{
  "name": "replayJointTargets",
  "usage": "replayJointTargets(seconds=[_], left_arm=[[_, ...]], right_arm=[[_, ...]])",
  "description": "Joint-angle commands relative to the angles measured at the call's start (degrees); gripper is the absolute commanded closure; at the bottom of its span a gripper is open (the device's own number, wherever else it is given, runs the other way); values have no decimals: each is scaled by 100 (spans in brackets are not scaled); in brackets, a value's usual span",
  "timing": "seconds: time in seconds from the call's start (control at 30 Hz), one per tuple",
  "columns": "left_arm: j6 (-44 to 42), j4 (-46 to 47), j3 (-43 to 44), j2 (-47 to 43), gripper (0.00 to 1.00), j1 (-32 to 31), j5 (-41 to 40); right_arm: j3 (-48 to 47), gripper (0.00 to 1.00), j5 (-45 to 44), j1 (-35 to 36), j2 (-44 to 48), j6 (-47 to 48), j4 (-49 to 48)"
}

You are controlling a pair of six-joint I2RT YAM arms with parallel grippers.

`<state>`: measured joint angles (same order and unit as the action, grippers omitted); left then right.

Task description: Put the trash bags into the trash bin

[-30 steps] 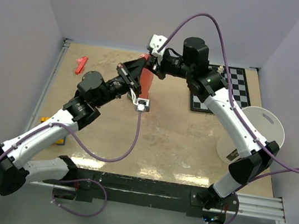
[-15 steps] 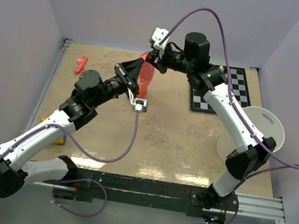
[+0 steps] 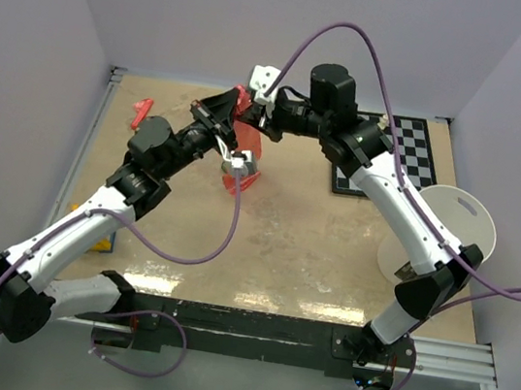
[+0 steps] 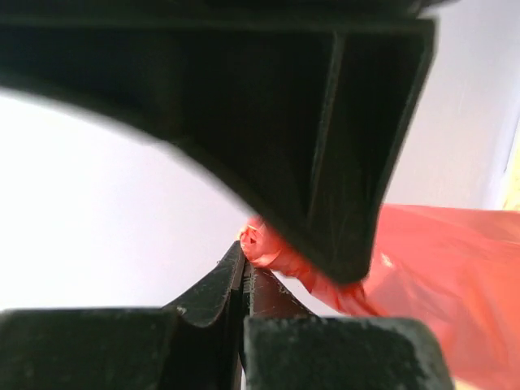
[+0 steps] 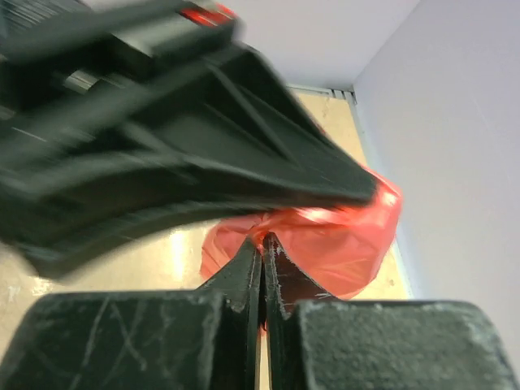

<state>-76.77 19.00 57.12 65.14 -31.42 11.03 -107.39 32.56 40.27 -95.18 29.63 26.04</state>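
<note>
Status: task not complete. The thin, crinkly, translucent red-pink plastic film trash bag (image 3: 244,163) is outside the trash bin (image 3: 463,220), a white round plastic bucket at the right edge of the bench (image 3: 303,241), well apart from the bag. The bag is suspended over the far-centre part of the bench, between the two arms.

Jaws: the left gripper (image 4: 244,260) has its jaws pressed together on a gathered twist of the red film. The right gripper (image 5: 262,244) is likewise clamped on the film, and the two grips sit just beside each other.

Orientation: the trash bag hangs from this pinched end, so its long axis runs roughly vertical, gathered end up and loose body drooping towards the bench. Whether its lower end touches the bench cannot be told.

Outstanding, in my judgement: carry the bag rightwards to the bin, lower it in, release.
</note>
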Motion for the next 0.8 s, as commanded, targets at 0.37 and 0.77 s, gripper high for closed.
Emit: replayJointTargets(seconds=[0.37,0.77], left_arm=[[92,1543,-1001,-179,100,118,1034],[-92,632,-589,-477,100,136,1306]], right_arm=[[-1100,100,1649,-274,-547,-107,1378],[-678,100,23,-397,-582,-273,833]])
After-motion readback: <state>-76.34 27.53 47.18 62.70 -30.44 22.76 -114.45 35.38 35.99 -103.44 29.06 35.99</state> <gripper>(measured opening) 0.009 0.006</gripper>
